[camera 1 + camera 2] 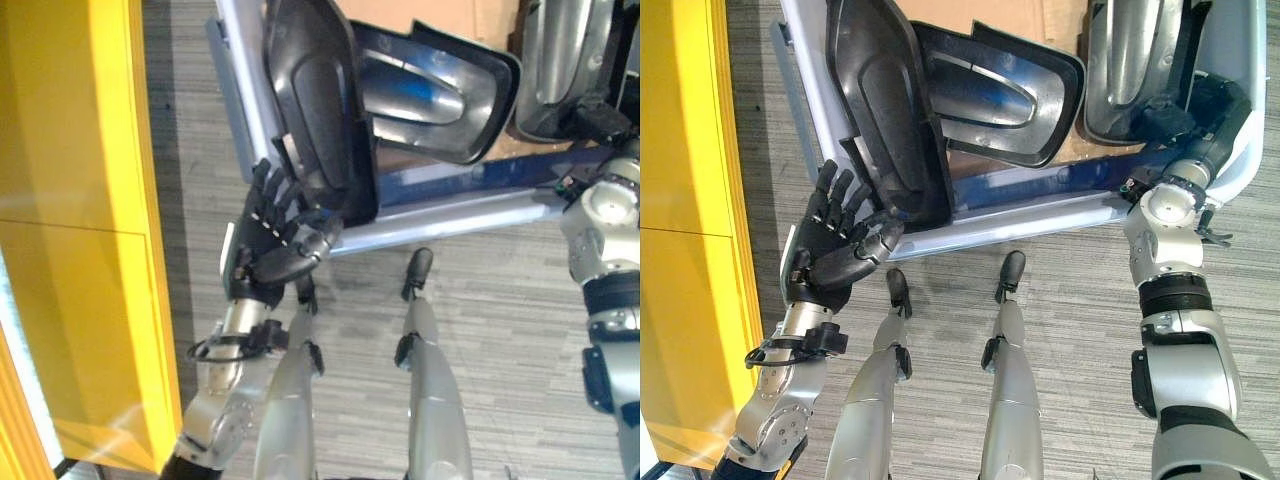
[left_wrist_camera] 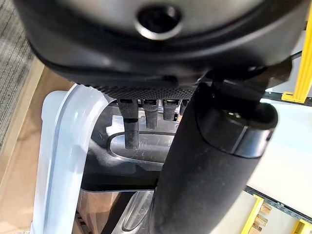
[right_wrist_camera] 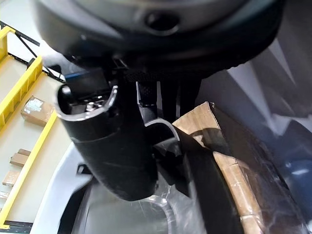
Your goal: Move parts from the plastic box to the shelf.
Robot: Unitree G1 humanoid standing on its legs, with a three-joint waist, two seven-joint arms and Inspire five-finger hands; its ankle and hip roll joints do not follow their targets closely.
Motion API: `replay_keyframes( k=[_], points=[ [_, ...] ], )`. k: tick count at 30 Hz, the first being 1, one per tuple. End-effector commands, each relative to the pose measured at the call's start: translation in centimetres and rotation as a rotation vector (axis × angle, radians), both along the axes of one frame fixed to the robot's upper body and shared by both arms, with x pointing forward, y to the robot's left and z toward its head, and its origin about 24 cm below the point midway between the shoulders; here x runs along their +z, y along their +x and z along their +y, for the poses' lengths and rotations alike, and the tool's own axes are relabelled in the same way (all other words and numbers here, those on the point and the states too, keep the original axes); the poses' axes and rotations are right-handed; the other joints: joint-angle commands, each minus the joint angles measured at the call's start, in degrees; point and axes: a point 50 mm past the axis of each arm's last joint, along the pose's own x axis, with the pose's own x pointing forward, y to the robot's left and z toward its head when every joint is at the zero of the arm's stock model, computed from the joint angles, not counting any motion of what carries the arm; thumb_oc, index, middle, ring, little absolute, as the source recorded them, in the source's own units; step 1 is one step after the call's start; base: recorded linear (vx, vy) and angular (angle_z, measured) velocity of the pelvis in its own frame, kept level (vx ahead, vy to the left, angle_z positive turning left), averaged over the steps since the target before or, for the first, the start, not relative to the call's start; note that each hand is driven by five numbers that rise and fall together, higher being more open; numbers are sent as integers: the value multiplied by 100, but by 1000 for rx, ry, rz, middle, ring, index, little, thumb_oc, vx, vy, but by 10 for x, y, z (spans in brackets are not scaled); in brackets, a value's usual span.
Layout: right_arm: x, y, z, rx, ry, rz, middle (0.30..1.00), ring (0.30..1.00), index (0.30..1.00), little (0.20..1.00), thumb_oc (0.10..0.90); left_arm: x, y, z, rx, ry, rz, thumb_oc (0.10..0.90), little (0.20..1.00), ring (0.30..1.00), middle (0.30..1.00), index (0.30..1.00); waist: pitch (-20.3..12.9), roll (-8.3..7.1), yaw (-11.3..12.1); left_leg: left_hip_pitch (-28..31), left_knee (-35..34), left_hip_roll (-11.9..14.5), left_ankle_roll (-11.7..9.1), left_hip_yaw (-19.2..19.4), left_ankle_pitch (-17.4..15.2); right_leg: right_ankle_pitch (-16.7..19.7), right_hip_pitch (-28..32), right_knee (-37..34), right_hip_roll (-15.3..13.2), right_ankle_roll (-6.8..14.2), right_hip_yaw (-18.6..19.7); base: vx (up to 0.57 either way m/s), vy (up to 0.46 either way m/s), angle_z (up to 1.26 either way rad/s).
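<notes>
The task looks to be at an early stage, as I judge it. The pale plastic box (image 1: 1040, 215) sits on the grey floor (image 1: 1070, 290) and holds several black moulded parts on cardboard (image 1: 980, 20). One part (image 1: 885, 110) stands tilted up at the box's near-left corner, partly over the rim, a second part (image 1: 1010, 95) lies flat in the middle at about 12 o'clock, and a third part (image 1: 1135, 70) leans at about 1 o'clock. None of them is on the yellow shelf (image 1: 685, 200), which runs along the view's 9 o'clock side, so every transfer seems to be left to do.

The left hand (image 1: 835, 245) is at the lower end of the tilted part, at about 8 o'clock from the box's middle. Its fingers (image 1: 840, 195) are spread and held nearly straight beside the part, with the thumb (image 1: 875, 240) reaching over its lower end. That looks more like an open hand than a closed grip. The left wrist view shows the same fingers straight in front of the part's ribbed surface.

The right hand (image 3: 122, 146) reaches into the box's right end, by the third part. Its fingers run down behind the part's edge in the right wrist view, and I cannot tell whether they are closed on it.
</notes>
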Motion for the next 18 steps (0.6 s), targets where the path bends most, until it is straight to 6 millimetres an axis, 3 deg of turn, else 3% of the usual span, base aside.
replay_keyframes(
  k=[1,9,18],
  points=[
    [-46,15,21,177,-31,234,300,300,300,300,400,-10,-2,20,74,12,61,900,1000,1000,1000,1000,-9,32,204,278,302,-48,-33,-153,-618,-1326,631,779,-335,610,43,-12,14,3],
    [-59,3,33,272,30,149,300,300,300,300,400,-9,1,22,77,-2,59,900,1000,1000,1000,1000,-9,-86,110,653,185,-44,-24,-100,-450,-1121,1009,606,-334,589,-22,-37,0,-1],
    [-65,-31,45,382,97,-31,300,300,300,300,400,-14,1,30,94,0,91,900,1000,1000,1000,1000,-9,-241,47,1687,-137,1,-91,-103,-383,-1083,2022,389,-323,636,-129,3,-8,1]
  ],
)
